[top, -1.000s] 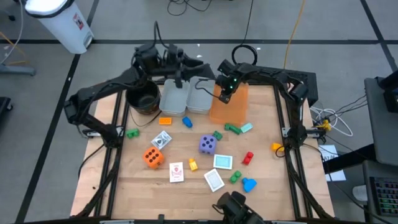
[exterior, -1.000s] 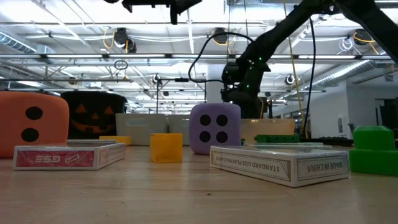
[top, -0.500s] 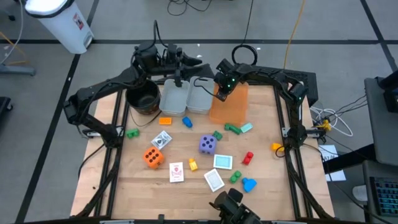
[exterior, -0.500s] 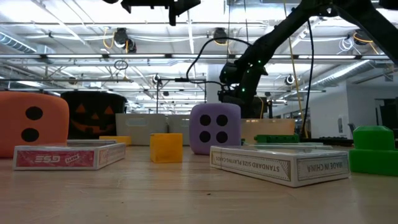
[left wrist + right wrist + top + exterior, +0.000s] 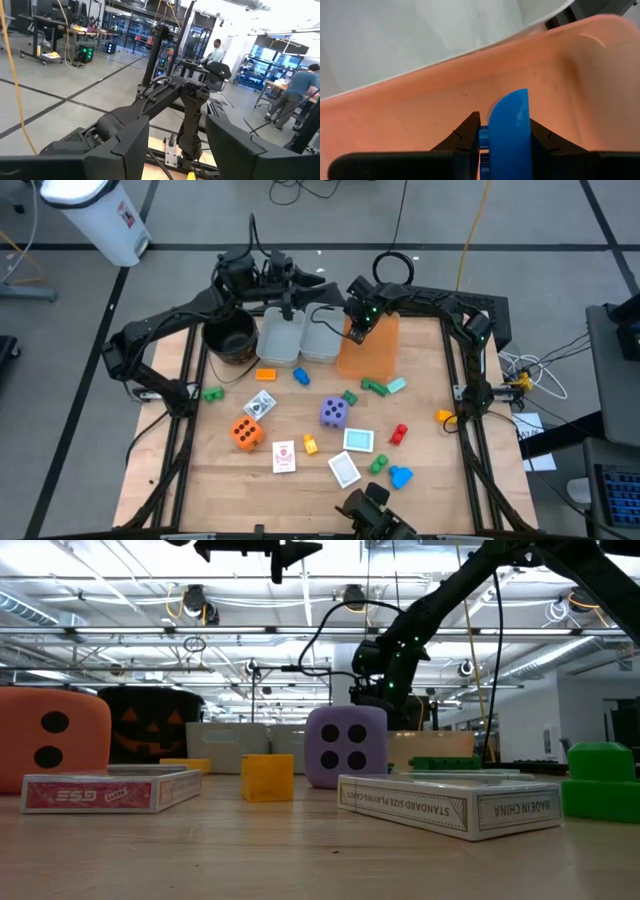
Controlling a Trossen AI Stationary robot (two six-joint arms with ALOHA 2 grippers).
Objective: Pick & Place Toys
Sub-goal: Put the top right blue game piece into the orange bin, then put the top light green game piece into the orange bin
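Note:
My right gripper (image 5: pixel 505 145) is shut on a small blue block (image 5: pixel 509 125) and hangs over the far end of the orange bin (image 5: pixel 372 358), pointing steeply down into it. My left gripper (image 5: pixel 177 150) stands open and level, high above the grey bins (image 5: pixel 298 336), with nothing between its fingers. The other toys lie flat on the wooden table: an orange die (image 5: pixel 246 433), a purple die (image 5: pixel 333 413), several cards such as the teal one (image 5: pixel 358 440), and scattered small blocks. My right gripper pinches the blue block's studded side and the flat side opposite between its two fingers (image 5: pixel 465 140). The fingers come from above, slanting down. The block's rounded end (image 5: pixel 512 97) sticks out past the fingertips, clear of the orange bin's floor.
A black pot (image 5: pixel 228 340) stands left of the grey bins. A green block (image 5: pixel 375 387) and a pale teal piece (image 5: pixel 397 385) lie just in front of the orange bin. A blue block (image 5: pixel 400 476) and a card (image 5: pixel 344 469) lie near the front edge.
My right gripper has tipped a little over the orange bin, still shut on the blue block.

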